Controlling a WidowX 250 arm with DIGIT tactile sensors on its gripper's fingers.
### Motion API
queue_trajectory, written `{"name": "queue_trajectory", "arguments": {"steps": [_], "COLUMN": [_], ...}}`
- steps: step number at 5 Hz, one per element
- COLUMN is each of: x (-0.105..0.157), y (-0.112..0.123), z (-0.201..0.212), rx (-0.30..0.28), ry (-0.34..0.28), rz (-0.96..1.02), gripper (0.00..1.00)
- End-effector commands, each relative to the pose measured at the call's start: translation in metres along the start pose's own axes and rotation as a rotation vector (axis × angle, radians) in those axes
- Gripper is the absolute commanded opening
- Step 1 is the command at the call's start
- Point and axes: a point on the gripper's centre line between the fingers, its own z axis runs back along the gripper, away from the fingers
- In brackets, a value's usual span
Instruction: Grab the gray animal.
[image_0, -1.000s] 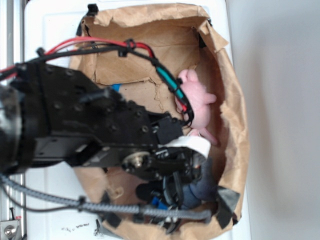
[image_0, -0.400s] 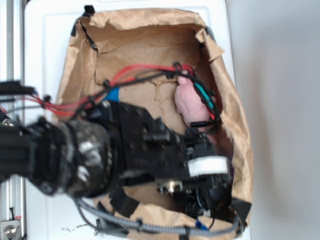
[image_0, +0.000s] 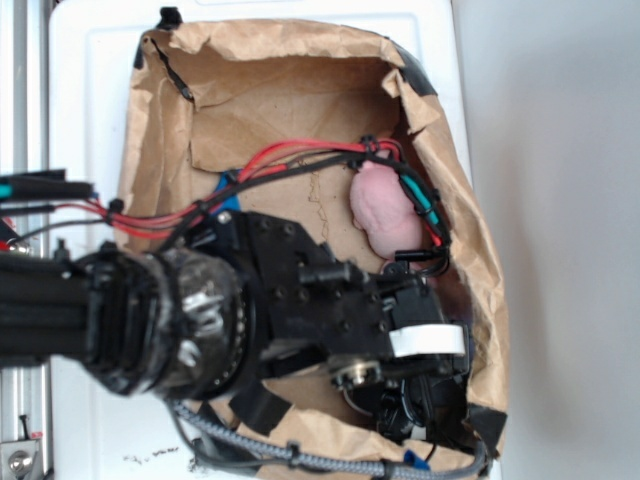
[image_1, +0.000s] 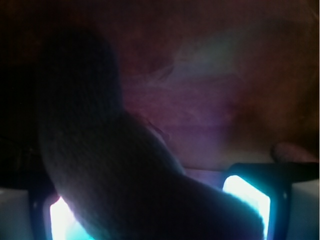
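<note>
a brown paper-lined box (image_0: 300, 90) stands on a white surface (image_0: 90, 90). the black robot arm (image_0: 250, 310) reaches in from the left, its end low in the near right corner. a pink plush (image_0: 383, 210) lies just beyond it, under red and black cables (image_0: 300, 155).

- The black robot arm (image_0: 250, 310) has swung down into the brown paper-lined box (image_0: 300, 70), toward its lower right corner.
- The dark charcoal-gray plush mouse (image_1: 125, 170), visible a second ago, is now hidden beneath it in the exterior view.
</note>
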Motion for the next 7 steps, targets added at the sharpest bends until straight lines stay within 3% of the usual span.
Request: {"name": "queue_trajectory", "arguments": {"steps": [1,4,5,6,7], "x": [-0.005,-0.005,-0.007,-0.015,-0.016], "y": [-0.021,-0.011,0.004,0.022,0.036], "z": [0.019,0.033,0.058,0.081,0.105], "rx": [-0.051,-0.054,0.015,0.156,0.306], "ry": [-0.063,0.023,0.141,0.293,0.350], "rz": [-0.136,-0.132,-0.100,-0.022,0.007], "gripper": [0.00,0.00,0.00,0.00,0.00]}}
